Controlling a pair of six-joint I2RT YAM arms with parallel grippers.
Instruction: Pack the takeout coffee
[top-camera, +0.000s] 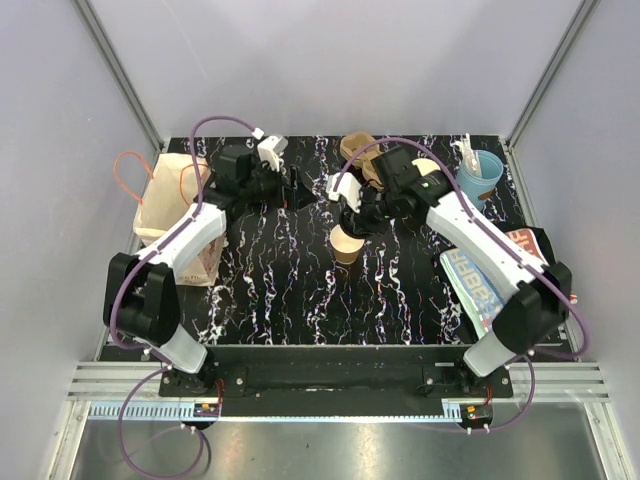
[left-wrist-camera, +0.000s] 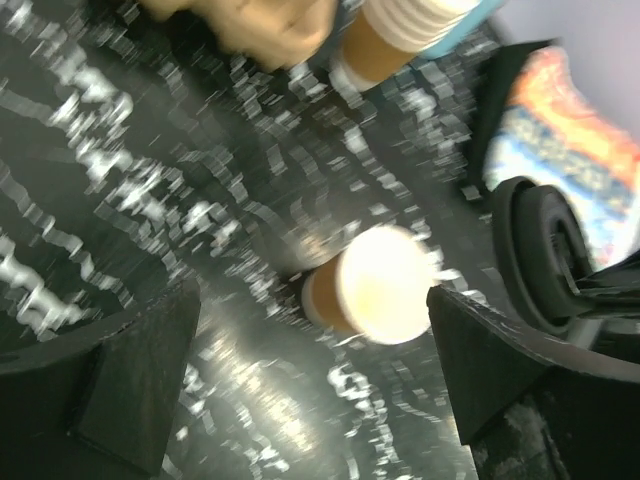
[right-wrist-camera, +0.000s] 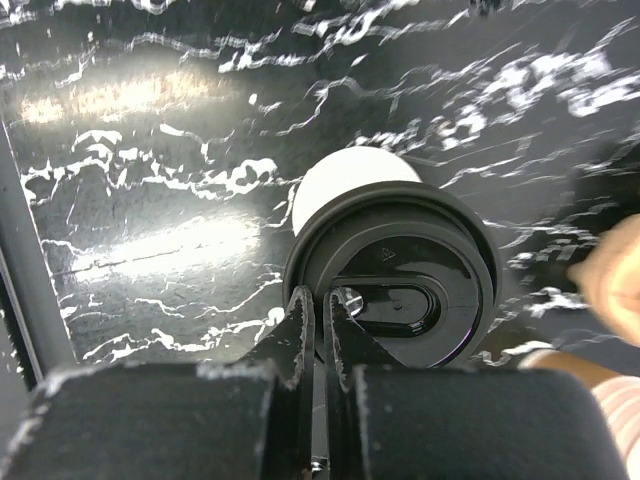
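Note:
The takeout coffee's tan paper cup (top-camera: 347, 247) stands upright and uncovered mid-table; its pale inside (left-wrist-camera: 385, 285) shows in the left wrist view. The round black lid (right-wrist-camera: 395, 290) hangs just above the cup's pale rim (right-wrist-camera: 340, 175), slightly offset from it. My right gripper (right-wrist-camera: 318, 310) is shut on the lid's near rim. In the top view the right gripper (top-camera: 357, 215) sits directly behind the cup. My left gripper (top-camera: 298, 192) is open with nothing between its fingers (left-wrist-camera: 140, 380), and it stands apart from the cup, to its left and farther back. The lid (left-wrist-camera: 540, 250) shows edge-on at the right of the left wrist view.
A brown paper bag (top-camera: 172, 215) with orange handles stands at the table's left edge. A stack of nested tan cups (top-camera: 358, 150) lies at the back. A light blue cup (top-camera: 482, 175) sits at the back right. Colourful packets (top-camera: 485, 280) lie along the right side.

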